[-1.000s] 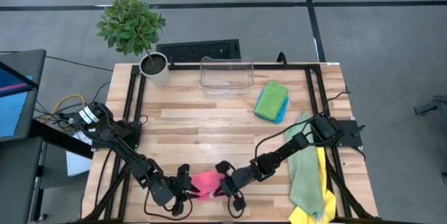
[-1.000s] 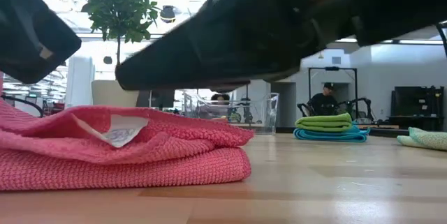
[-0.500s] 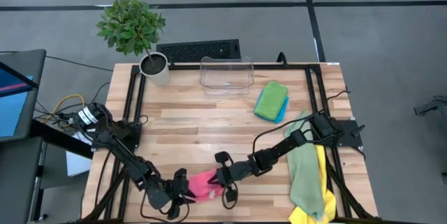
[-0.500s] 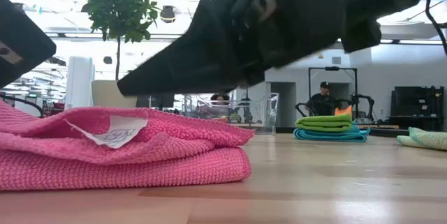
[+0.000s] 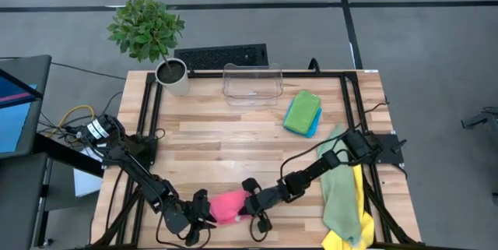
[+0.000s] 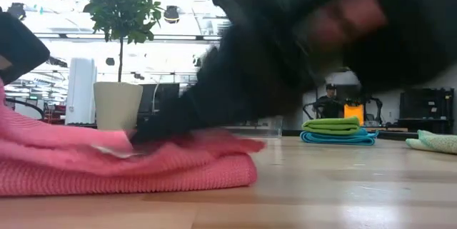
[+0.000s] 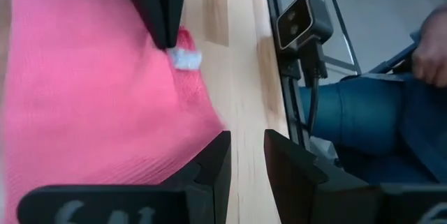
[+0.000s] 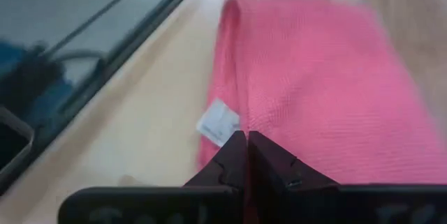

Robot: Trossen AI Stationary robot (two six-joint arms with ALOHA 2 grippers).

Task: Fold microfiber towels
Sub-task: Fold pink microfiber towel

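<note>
The pink towel (image 5: 228,205) lies folded at the near edge of the table (image 5: 233,137), between the two end effectors. The right end effector (image 8: 246,155) has its fingers pressed together, tips down on the towel's edge beside the white care tag (image 8: 219,122); whether a layer is pinched between them cannot be told. The left end effector (image 7: 246,158) sits just beside the opposite side with a narrow gap between its fingers, gripping nothing. The cloth looks soft, light and limp, so it will sag and drag rather than slide stiffly; corners or a folded edge are the sensible places to pinch. A green towel (image 5: 301,110) rests on a blue towel (image 5: 313,123) farther back.
</note>
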